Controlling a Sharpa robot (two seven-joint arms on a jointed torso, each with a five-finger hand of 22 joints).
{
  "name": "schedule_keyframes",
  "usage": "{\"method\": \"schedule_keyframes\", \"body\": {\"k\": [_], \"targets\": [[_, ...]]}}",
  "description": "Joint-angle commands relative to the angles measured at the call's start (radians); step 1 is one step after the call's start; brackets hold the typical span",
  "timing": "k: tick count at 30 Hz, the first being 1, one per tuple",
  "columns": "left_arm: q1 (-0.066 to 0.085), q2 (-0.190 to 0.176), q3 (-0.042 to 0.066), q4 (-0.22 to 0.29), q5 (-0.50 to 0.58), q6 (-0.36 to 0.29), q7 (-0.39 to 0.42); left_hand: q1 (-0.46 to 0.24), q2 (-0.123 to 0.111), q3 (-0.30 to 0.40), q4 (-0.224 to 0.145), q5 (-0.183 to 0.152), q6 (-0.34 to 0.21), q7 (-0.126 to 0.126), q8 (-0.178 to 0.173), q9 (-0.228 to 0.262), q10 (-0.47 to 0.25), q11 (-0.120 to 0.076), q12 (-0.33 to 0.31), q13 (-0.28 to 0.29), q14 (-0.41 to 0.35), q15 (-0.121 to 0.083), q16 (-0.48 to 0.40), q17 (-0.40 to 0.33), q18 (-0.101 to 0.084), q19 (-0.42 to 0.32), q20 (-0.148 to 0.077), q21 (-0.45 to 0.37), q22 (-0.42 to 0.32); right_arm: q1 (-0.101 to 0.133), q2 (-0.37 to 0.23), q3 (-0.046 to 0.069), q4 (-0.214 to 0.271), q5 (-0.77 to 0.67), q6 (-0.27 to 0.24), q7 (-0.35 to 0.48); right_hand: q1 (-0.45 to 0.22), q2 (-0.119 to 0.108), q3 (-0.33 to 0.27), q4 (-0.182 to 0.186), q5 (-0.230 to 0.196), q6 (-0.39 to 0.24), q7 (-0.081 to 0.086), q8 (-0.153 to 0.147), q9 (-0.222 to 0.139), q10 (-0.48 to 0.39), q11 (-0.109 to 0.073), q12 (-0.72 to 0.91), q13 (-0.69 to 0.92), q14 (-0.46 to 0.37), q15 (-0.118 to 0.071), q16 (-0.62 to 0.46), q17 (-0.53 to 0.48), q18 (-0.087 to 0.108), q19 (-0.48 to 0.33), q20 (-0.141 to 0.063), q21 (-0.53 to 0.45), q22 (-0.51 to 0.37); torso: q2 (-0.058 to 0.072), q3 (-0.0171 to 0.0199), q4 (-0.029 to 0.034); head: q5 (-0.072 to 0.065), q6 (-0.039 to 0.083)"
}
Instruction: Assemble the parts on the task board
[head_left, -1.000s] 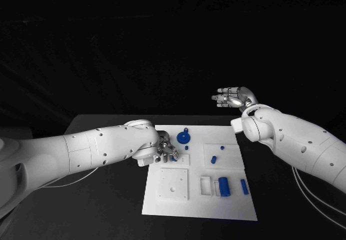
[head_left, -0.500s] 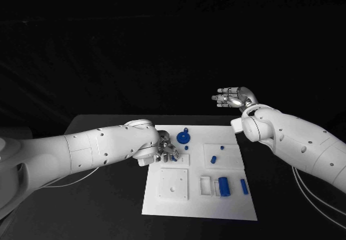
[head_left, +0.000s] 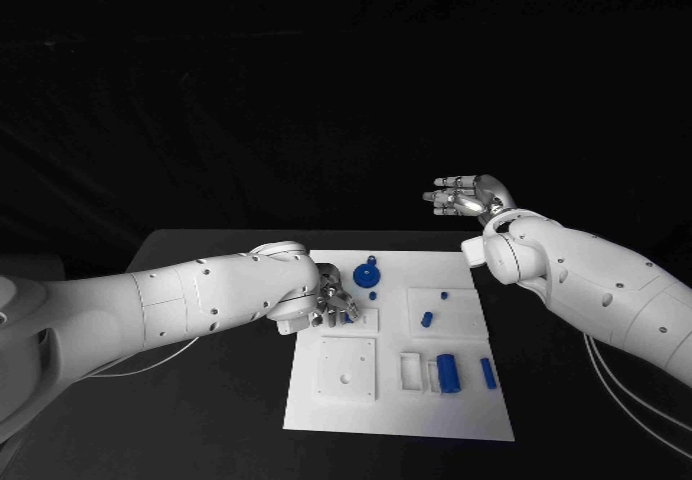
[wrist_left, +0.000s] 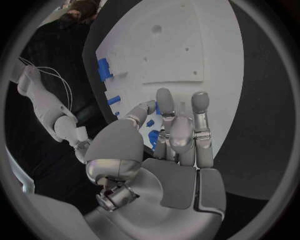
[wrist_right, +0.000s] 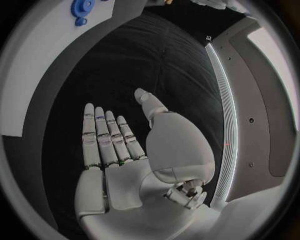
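Observation:
The white task board (head_left: 462, 415) lies in the middle of the table. My left hand (head_left: 329, 304) is low over its far-left part, with thumb and a finger either side of a small blue part (wrist_left: 157, 108), seemingly pinching it (head_left: 348, 318). A round blue part (head_left: 366, 272) and a small blue piece (head_left: 374, 295) lie just beyond the hand. A blue peg (head_left: 427, 319), a blue cylinder (head_left: 449, 372) and a blue bar (head_left: 489, 373) are on the board's right side. My right hand (head_left: 464, 195) is raised beyond the board, fingers (wrist_right: 106, 137) straight and close together, holding nothing.
A square white plate (head_left: 348, 367) with a small hole sits on the board's near-left part, and a white slot (head_left: 411, 371) stands beside the cylinder. Black table (head_left: 216, 420) surrounds the board. A cable (head_left: 620, 390) hangs under my right arm.
The left hand has shifted very slightly over the same spot on the board. The right hand has stayed raised and still.

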Motion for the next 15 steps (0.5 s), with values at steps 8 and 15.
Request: {"method": "schedule_keyframes", "body": {"k": [8, 15], "targets": [[-0.004, 0.009, -0.001, -0.001, -0.004, 0.007, 0.000, 0.012, 0.018, 0.078, -0.071, -0.004, 0.157, -0.111, 0.004, -0.001, 0.034, -0.018, 0.004, -0.003, 0.002, -0.006, 0.003, -0.002, -0.003, 0.000, 0.003, 0.003, 0.016, -0.004, 0.000, 0.000, 0.001, -0.009, 0.017, 0.005, -0.004, 0.003, -0.001, 0.006, 0.003, -0.003, 0.003, -0.006, -0.001, -0.010, 0.003, -0.006, -0.002, -0.009, 0.001, -0.005, -0.001, -0.015, -0.005, -0.001, 0.001, -0.001, 0.000, 0.0005, -0.0002, 0.001, -0.001], [-0.007, 0.016, -0.001, -0.010, -0.007, 0.026, -0.006, 0.019, 0.017, 0.062, -0.057, -0.042, 0.158, -0.112, 0.004, -0.005, 0.034, -0.018, 0.004, -0.002, 0.001, -0.005, 0.000, -0.005, -0.002, 0.000, 0.006, -0.001, 0.015, -0.005, 0.000, 0.000, 0.002, -0.009, 0.019, 0.004, -0.004, 0.004, -0.001, 0.006, 0.004, -0.004, 0.003, -0.006, -0.001, -0.011, 0.003, -0.006, -0.002, -0.010, 0.002, -0.005, -0.001, -0.015, -0.006, -0.001, 0.001, -0.001, 0.000, 0.0007, -0.0005, 0.000, 0.000]]}}
